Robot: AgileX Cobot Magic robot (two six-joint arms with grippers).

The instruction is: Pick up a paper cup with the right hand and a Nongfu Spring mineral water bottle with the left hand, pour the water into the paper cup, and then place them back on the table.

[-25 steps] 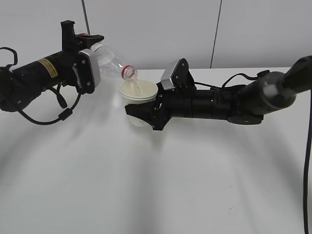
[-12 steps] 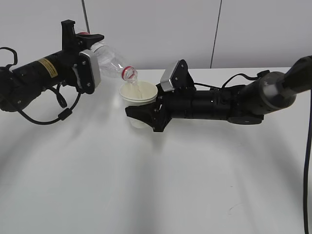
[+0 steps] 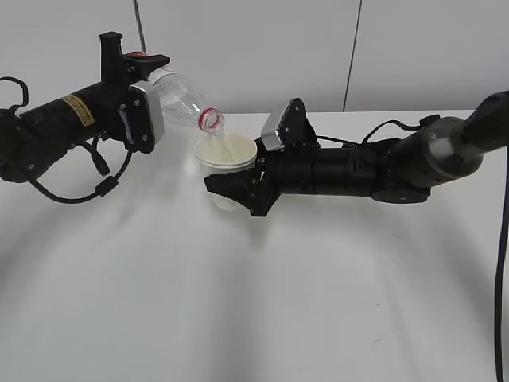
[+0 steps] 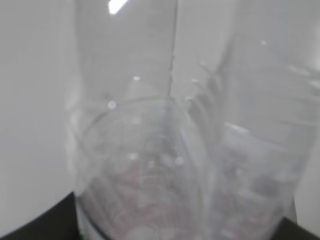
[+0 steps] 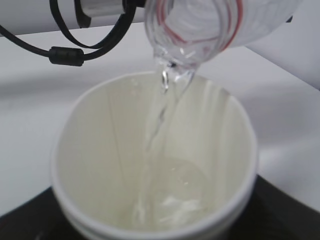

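My left gripper [image 3: 143, 83], on the arm with the yellow sticker, is shut on the clear Nongfu Spring bottle [image 3: 183, 103]. The bottle is tipped with its red-ringed mouth [image 3: 211, 118] down to the right, over the paper cup [image 3: 227, 159]. It fills the left wrist view [image 4: 165, 165] as a blur. My right gripper [image 3: 231, 187] is shut on the cream-white cup and holds it above the white table [image 3: 238, 302]. In the right wrist view a thin stream of water [image 5: 162, 110] runs from the bottle mouth [image 5: 195, 25] into the cup [image 5: 150, 170], where water pools at the bottom.
A black cable [image 3: 75, 187] loops under the left arm. Another cable [image 3: 503, 263] hangs down the right edge. A small dark scratch [image 3: 380, 337] marks the table near the front right. A grey wall stands behind the table.
The cup and right gripper have barely moved. The bottle holds the same tilt and water keeps running into the cup.
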